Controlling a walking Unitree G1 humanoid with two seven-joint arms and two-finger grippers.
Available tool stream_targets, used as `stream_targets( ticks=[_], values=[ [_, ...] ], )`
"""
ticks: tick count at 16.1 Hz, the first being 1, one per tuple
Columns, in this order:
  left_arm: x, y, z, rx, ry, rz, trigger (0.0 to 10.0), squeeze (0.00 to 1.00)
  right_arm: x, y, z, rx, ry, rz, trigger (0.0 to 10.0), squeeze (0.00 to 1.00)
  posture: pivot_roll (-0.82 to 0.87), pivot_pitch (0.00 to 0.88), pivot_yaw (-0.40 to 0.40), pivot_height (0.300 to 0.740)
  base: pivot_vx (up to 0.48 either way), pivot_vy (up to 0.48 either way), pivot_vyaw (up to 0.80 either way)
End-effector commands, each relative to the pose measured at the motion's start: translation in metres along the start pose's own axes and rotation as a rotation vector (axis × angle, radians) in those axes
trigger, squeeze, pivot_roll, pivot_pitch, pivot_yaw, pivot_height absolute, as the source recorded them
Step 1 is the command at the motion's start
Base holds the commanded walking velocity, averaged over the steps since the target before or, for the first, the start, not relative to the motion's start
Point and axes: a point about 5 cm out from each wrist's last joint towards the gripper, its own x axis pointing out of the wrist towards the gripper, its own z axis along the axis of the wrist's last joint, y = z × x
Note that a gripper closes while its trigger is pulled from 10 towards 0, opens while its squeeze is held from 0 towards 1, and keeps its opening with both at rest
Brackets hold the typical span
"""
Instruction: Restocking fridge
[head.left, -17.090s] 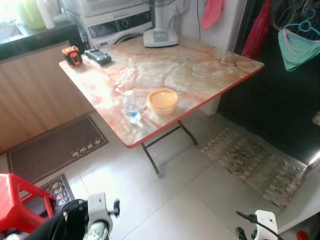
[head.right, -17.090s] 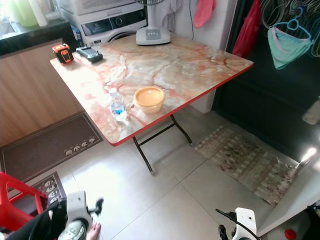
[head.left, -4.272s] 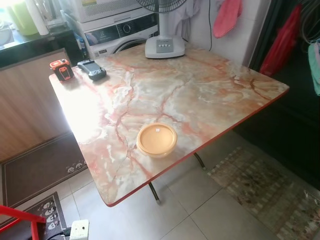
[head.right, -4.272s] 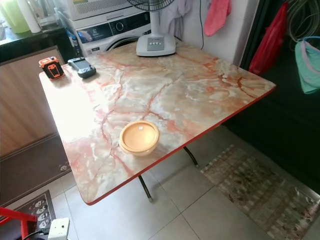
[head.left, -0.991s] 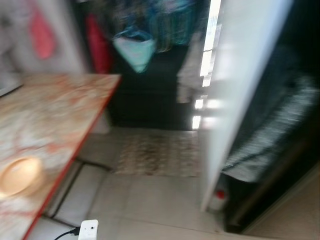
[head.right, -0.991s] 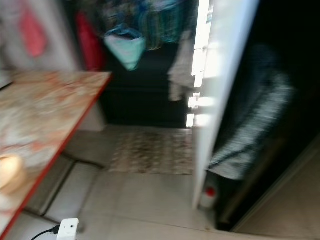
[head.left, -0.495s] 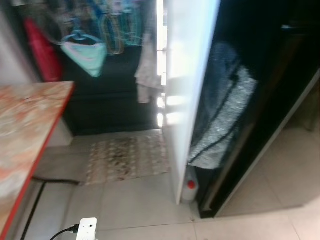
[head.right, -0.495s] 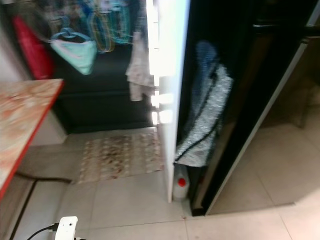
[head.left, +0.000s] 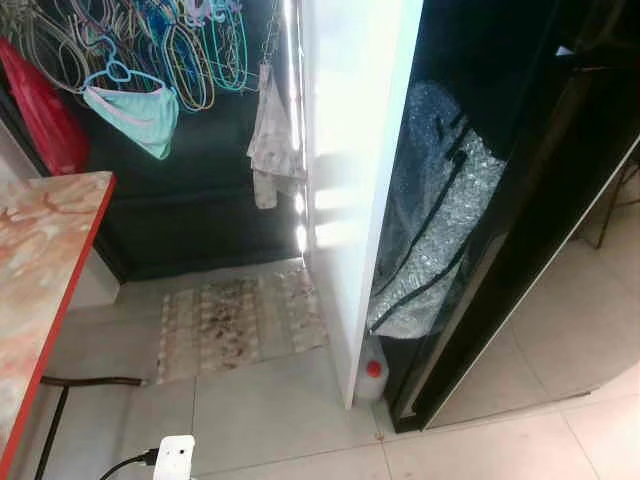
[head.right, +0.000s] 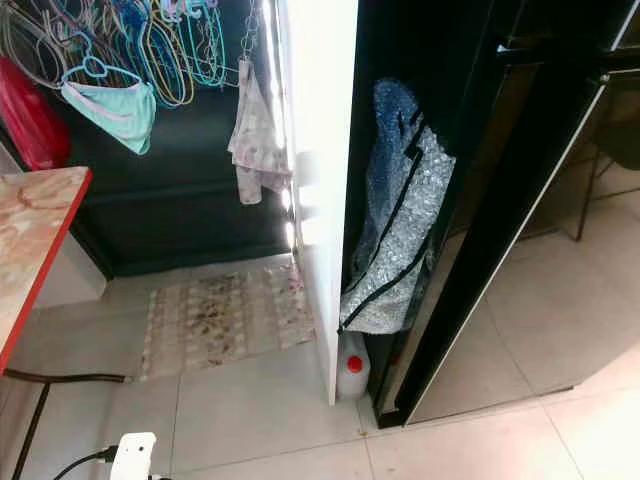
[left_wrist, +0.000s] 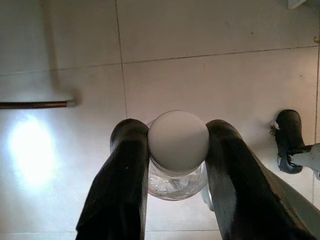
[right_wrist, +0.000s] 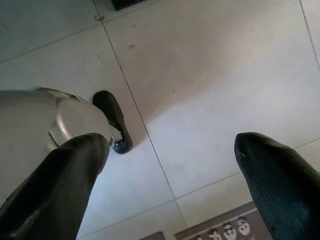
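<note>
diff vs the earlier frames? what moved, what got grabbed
The water bottle is off the table and clamped in the left gripper. The camera has swung right, from the table to the open fridge door. The right gripper is open, holding nothing.

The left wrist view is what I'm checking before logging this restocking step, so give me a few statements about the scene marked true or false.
1. The left end effector is shut on a clear water bottle with a white cap. True.
2. The right end effector holds a bowl. False: its fingers are spread apart with nothing between them, above the tiled floor.
3. A jug with a red cap stands on the floor by the foot of the white door. True.
4. The patterned mat lies on top of the marble table. False: it lies on the floor, beside the table.
5. Hangers hang above the mat. True.
</note>
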Motion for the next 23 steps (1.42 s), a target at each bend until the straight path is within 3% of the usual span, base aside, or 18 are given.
stream_targets(
  ticks=[1,7,17,23],
  values=[
    [-0.001,0.004,-0.003,0.009,0.017,0.013,10.0,0.00,-0.001,-0.001,-0.004,-0.005,0.014,-0.001,10.0,0.00,-0.06,0.016,0.058,0.740,0.000,0.000,-0.76],
    [-0.001,0.008,-0.003,0.074,0.024,0.004,10.0,0.00,-0.001,0.004,-0.007,0.008,0.016,0.000,10.0,0.00,-0.07,0.000,0.090,0.740,0.000,0.074,-0.76],
    [-0.001,-0.005,-0.010,0.035,0.039,-0.001,10.0,0.00,-0.003,-0.010,-0.006,-0.052,0.025,-0.018,10.0,0.00,-0.07,0.000,0.024,0.740,0.000,0.000,-0.76],
    [-0.001,0.001,-0.012,0.058,0.049,0.004,10.0,0.00,-0.003,-0.004,-0.009,-0.025,0.025,-0.018,10.0,0.00,-0.10,0.000,0.072,0.740,0.000,0.000,-0.76]
  ],
)
